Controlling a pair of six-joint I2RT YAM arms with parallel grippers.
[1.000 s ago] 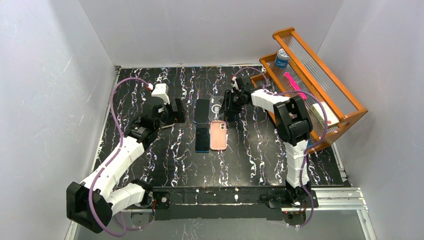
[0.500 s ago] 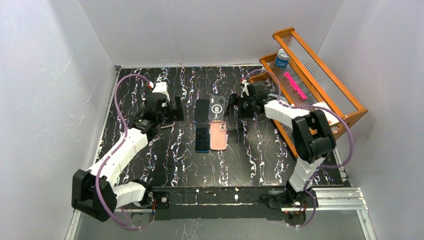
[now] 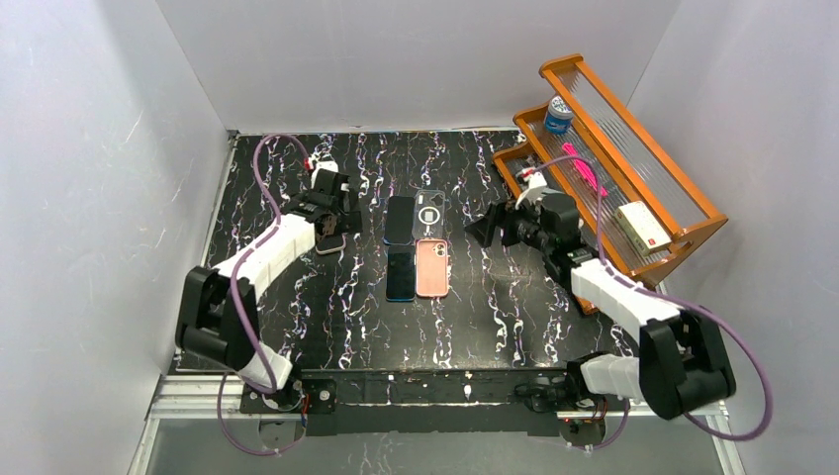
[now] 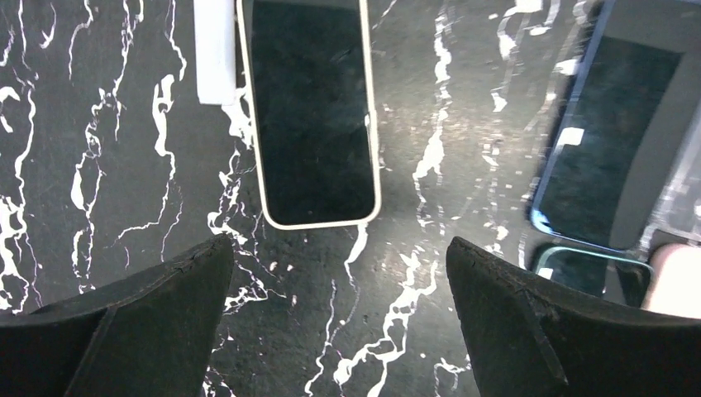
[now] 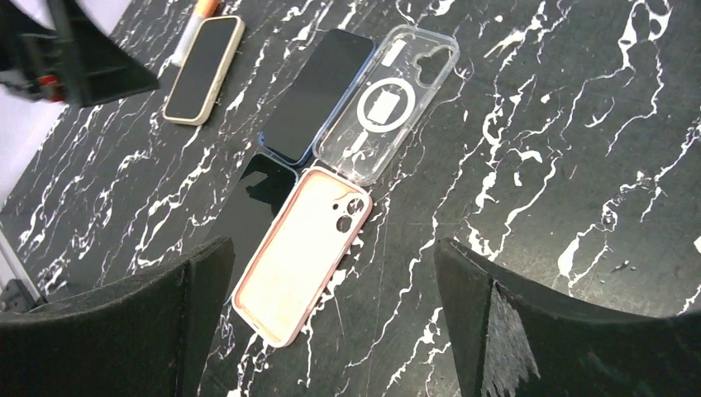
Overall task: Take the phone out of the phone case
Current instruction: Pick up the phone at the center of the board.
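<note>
Presently the left fingers (image 4: 140,314) gape wide and empty over the cream-cased phone (image 4: 312,112), face up at the worktop's (image 4: 107,124) left. Best, I judge: pin one case edge and peel a corner free. Centre: two bare phones (image 5: 318,95), clear case (image 5: 388,103), pink case (image 5: 302,248); right fingers (image 5: 537,331) wide, empty; no writing legible.

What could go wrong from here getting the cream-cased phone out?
1. The cream-cased phone lies flat, screen up, on the black marbled table; the open left end effector may slip off its thin edges or scrape the screen.
2. The bare blue-edged phone, clear plastic case and pink case lie packed together; the open right end effector could knock them if it sweeps in.
</note>
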